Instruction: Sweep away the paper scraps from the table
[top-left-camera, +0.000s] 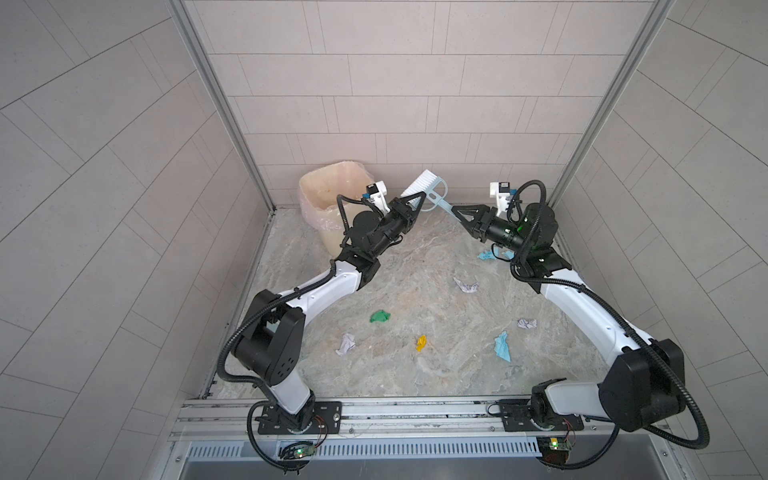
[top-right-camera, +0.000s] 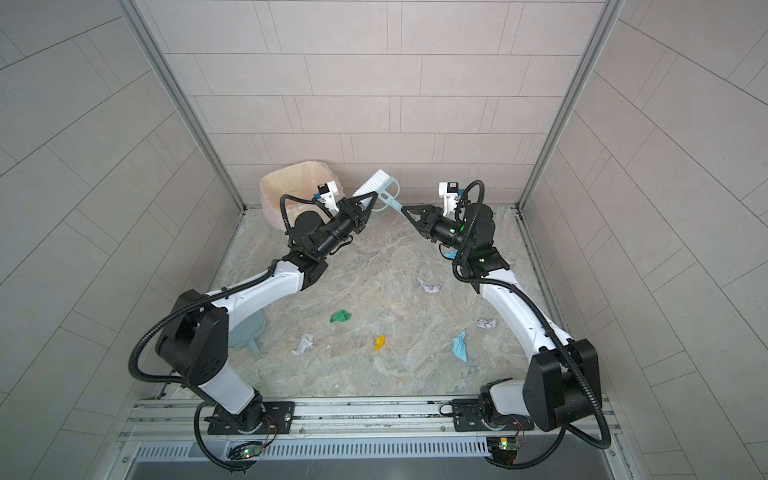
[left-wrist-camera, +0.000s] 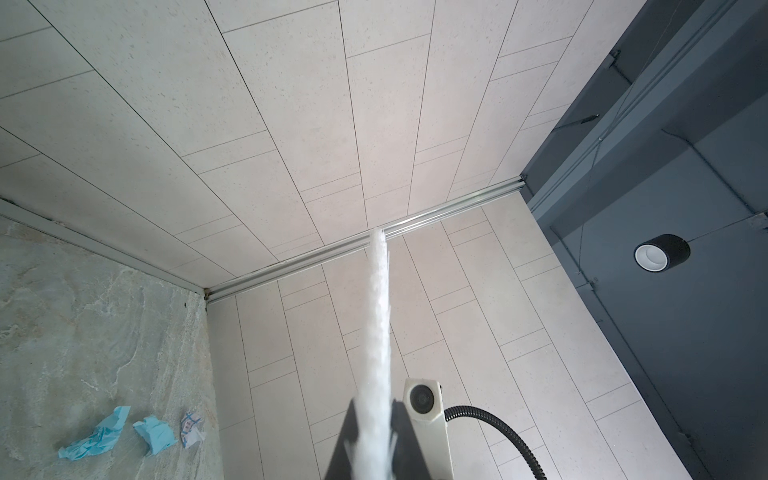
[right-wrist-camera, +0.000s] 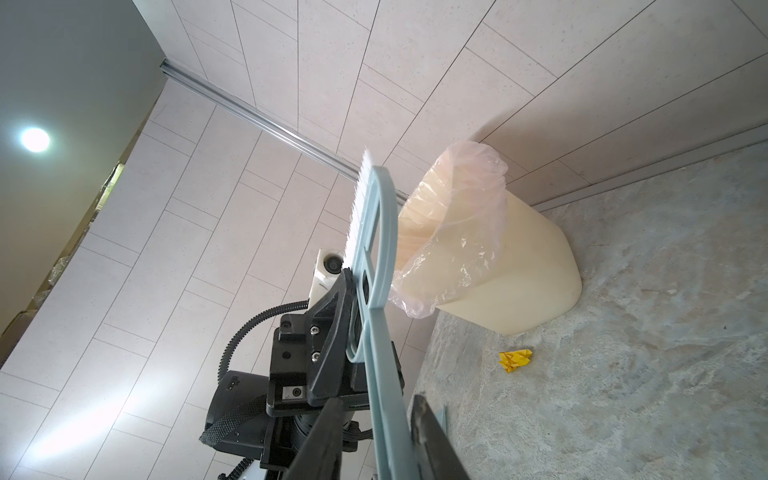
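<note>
- Both arms, left arm (top-left-camera: 324, 286) and right arm (top-left-camera: 582, 303), are glossy white shells with chunky black joint housings, plus tiny dark screws.
- Black ribbed conduit (left-wrist-camera: 478, 410) loops outside each one.
- left gripper (top-left-camera: 419, 198) and right gripper (top-left-camera: 455, 208): black fingers with triangular cut-outs.
- White right wrist camera mount (top-left-camera: 498, 191) has a blue bit at 3 o'clock.
- Green light (top-left-camera: 520, 227) glows on the right arm's black wrist.
- Black base plate (top-left-camera: 324, 419) under each arm.
</note>
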